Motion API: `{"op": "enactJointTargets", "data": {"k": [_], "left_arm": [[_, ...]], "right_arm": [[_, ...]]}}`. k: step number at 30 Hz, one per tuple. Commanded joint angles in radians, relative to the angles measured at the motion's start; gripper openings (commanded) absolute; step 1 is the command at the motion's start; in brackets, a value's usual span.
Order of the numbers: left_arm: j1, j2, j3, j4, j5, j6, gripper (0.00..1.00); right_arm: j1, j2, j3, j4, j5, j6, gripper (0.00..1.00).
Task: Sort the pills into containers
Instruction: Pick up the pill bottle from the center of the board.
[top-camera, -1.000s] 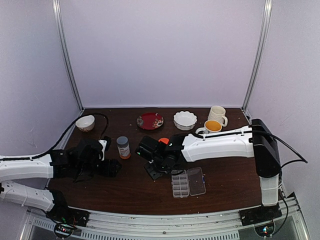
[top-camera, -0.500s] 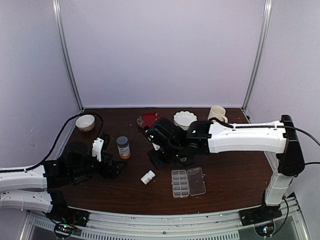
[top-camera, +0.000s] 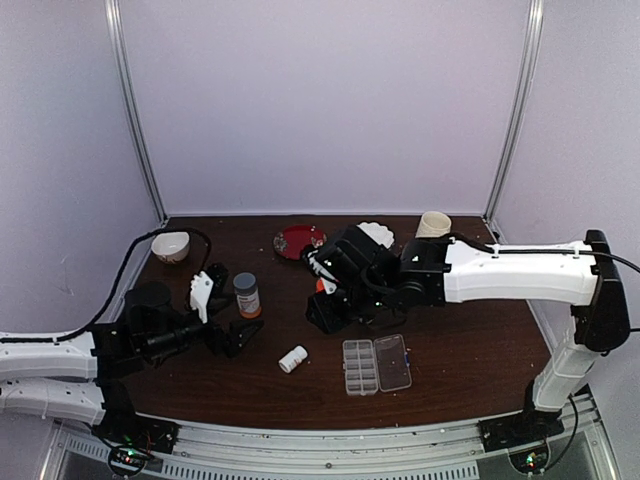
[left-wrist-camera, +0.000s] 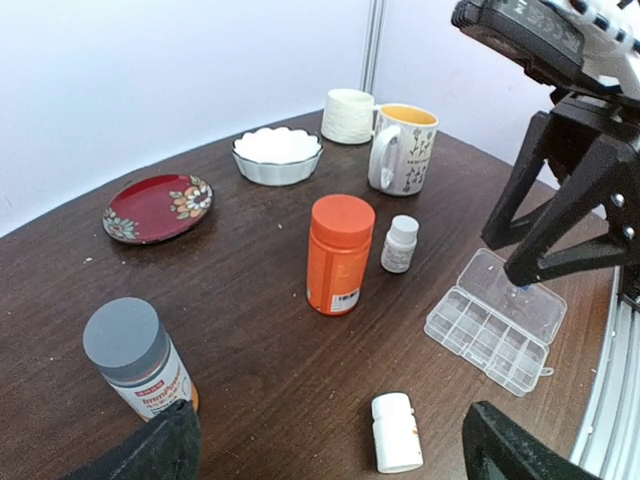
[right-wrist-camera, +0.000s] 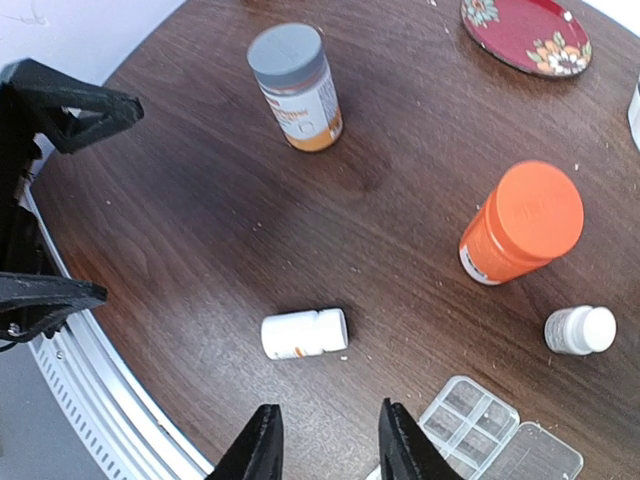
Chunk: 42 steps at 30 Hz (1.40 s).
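The clear pill box (top-camera: 376, 364) lies open near the front of the table, its small compartments in two rows; it also shows in the left wrist view (left-wrist-camera: 497, 322) and the right wrist view (right-wrist-camera: 480, 435). No pills show clearly in it. One tiny whitish bit (right-wrist-camera: 344, 357) lies by a small white bottle (right-wrist-camera: 304, 333) that lies on its side (top-camera: 292, 358). My right gripper (right-wrist-camera: 330, 450) hangs open and empty above the table, between that bottle and the box. My left gripper (left-wrist-camera: 325, 470) is open and empty, raised, just left of the lying bottle (left-wrist-camera: 397, 431).
A grey-capped bottle (top-camera: 246, 295), an orange bottle (left-wrist-camera: 339, 254) and a small upright white bottle (left-wrist-camera: 400, 244) stand mid-table. A red plate (top-camera: 299, 241), a white bowl (left-wrist-camera: 277, 156), two mugs (left-wrist-camera: 403, 148) and a small bowl (top-camera: 170, 245) line the back.
My right gripper has lifted, and the white bottle now lies uncovered on the table. My left gripper has lifted too.
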Motion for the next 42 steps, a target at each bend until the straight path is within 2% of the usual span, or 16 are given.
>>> {"op": "enactJointTargets", "data": {"k": [1,8,12,16,21,29,33,37,42], "left_arm": [[-0.011,0.125,0.122,-0.215,0.034,-0.082,0.94],[-0.117,0.423,0.328,-0.417,-0.028,-0.194,0.98],[-0.166,0.546,0.382,-0.406,-0.053,-0.214,0.98],[-0.168,0.644,0.441,-0.431,-0.064,-0.242,0.97],[-0.169,0.755,0.507,-0.491,-0.098,-0.246,0.91],[-0.17,0.812,0.525,-0.497,-0.091,-0.244,0.74],[-0.169,0.811,0.515,-0.473,-0.068,-0.237,0.54],[-0.168,0.745,0.475,-0.39,-0.024,-0.194,0.41],[-0.171,0.6,0.406,-0.274,0.001,-0.123,0.4]], "right_arm": [[-0.017,-0.025,-0.056,0.029,0.021,0.049,0.35],[-0.052,-0.105,-0.178,0.091,0.046,0.098,0.37],[-0.064,-0.138,-0.226,0.105,0.053,0.103,0.38],[-0.068,-0.166,-0.262,0.118,0.057,0.107,0.38],[-0.072,-0.205,-0.308,0.151,0.059,0.114,0.38],[-0.078,-0.214,-0.333,0.161,0.054,0.12,0.37],[-0.084,-0.215,-0.349,0.186,0.021,0.132,0.37],[-0.095,-0.221,-0.364,0.214,-0.08,0.141,0.37],[-0.102,-0.25,-0.386,0.256,-0.216,0.156,0.45]]}}
